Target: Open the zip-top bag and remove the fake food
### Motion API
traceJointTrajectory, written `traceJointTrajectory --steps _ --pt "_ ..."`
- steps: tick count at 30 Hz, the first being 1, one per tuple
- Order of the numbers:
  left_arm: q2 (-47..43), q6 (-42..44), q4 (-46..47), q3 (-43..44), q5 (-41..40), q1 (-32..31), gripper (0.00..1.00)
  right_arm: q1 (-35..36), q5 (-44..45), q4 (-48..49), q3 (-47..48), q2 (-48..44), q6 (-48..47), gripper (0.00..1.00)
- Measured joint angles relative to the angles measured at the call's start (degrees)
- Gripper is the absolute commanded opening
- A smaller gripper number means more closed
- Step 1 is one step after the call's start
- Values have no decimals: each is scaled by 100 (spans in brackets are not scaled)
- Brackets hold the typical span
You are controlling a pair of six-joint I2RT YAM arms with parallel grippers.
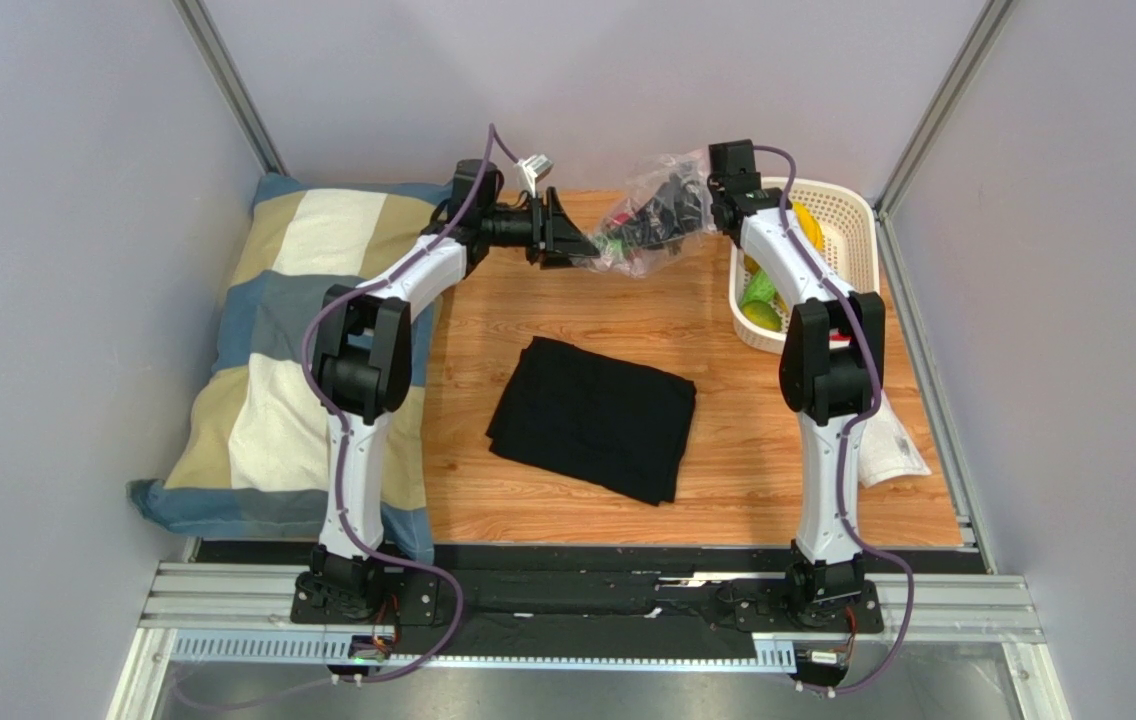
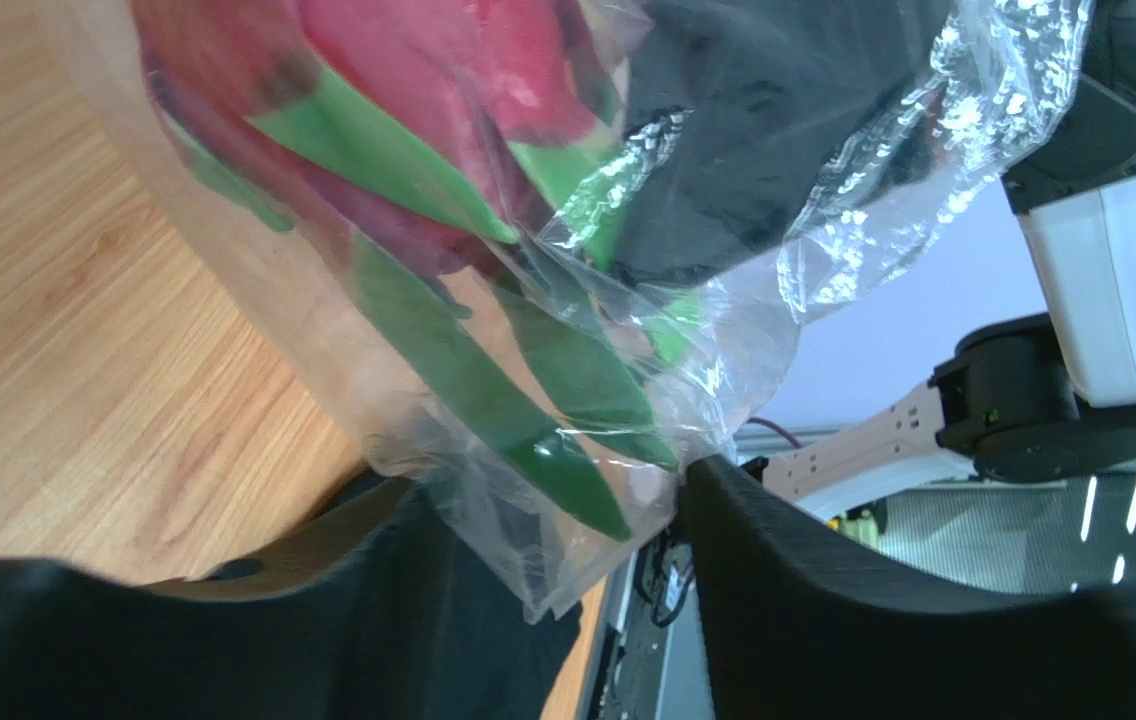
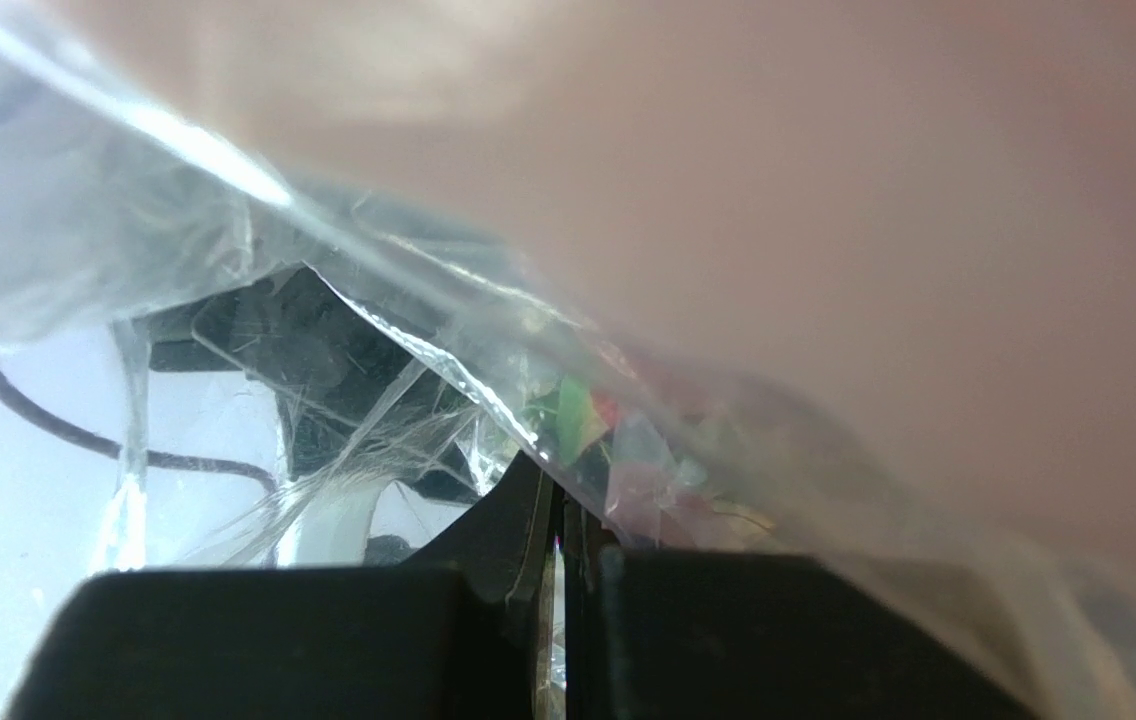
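Observation:
The clear crinkly zip-top bag (image 1: 637, 237) hangs in the air over the far middle of the table, between my two grippers. My left gripper (image 1: 574, 248) is closing on its lower end. In the left wrist view the jaws (image 2: 559, 477) stand partly apart on both sides of the bag (image 2: 860, 180). Inside is a pink-red spiky fruit (image 2: 424, 75) with green leaves (image 2: 529, 435). My right gripper (image 1: 684, 210) is shut on a thin fold of the bag's film (image 3: 154, 240), its jaws (image 3: 559, 518) nearly touching. The zip strip does not show clearly.
A white perforated basket (image 1: 848, 203) at the far right holds yellow and green fake food (image 1: 759, 312). A folded black cloth (image 1: 594, 417) lies mid-table. A checked pillow (image 1: 296, 338) lies along the left side. A white item (image 1: 890, 450) lies by the right arm.

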Motion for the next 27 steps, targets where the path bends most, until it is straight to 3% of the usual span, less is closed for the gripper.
traceJointTrajectory --steps 2,3,5,18,27 --pt "9 101 -210 44 -68 7 25 20 -7 35 -9 0 9 0" --pt "9 177 -339 63 -85 17 11 24 4 44 -11 0 11 0" --pt "9 332 -553 74 -142 55 1 24 15 63 -13 0 15 0" --pt "-13 1147 -1388 -153 -505 387 0 -101 -37 33 -20 -11 11 0" --pt "-28 1156 -1725 -164 -929 511 0 -210 -66 -367 -142 -131 -472 0"
